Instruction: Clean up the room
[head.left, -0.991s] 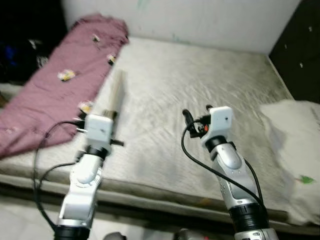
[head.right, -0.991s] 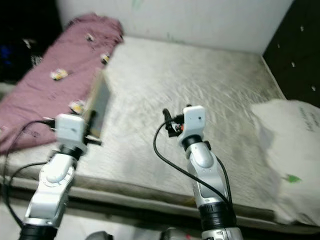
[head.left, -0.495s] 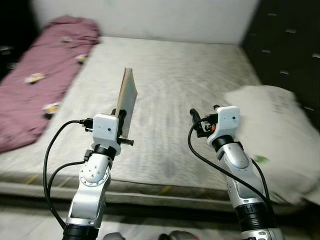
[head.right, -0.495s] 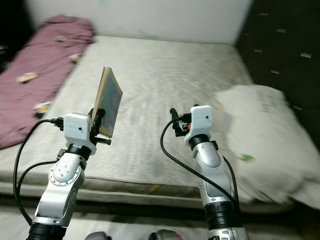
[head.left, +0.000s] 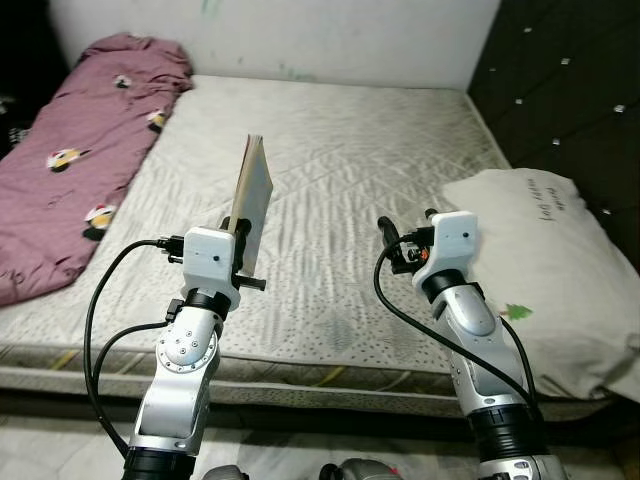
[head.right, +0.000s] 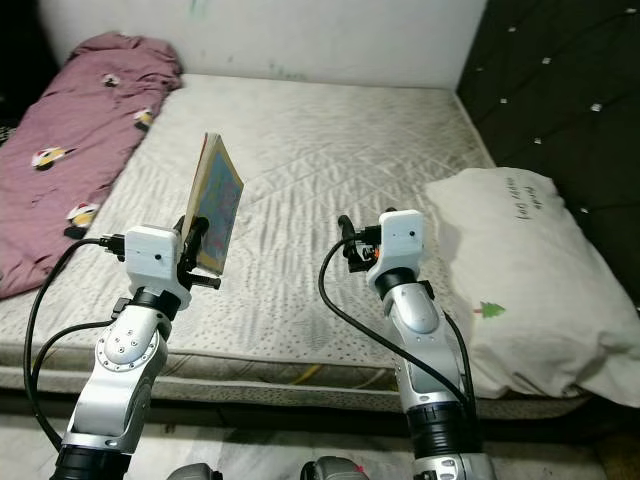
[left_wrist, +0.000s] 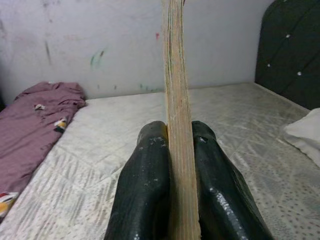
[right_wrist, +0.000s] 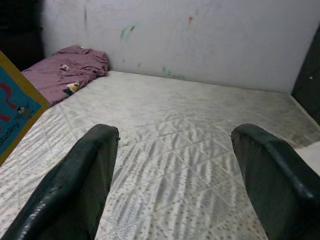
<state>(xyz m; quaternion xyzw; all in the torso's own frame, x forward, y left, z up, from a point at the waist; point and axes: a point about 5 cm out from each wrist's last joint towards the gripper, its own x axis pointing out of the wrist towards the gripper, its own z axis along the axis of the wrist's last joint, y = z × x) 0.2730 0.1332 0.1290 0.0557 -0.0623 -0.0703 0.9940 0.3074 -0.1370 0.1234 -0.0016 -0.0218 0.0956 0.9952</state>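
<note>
You can see a thin book (head.right: 215, 215) standing up on its edge in the air, above the near side of the bed (head.right: 330, 160). It tips back a little. Its cover is bright, with blue and yellow on it and some red letters. The pages look pale tan from the side. The left claw (left_wrist: 172, 165) pinches the book's near edge, one black finger pressed against each side.
</note>
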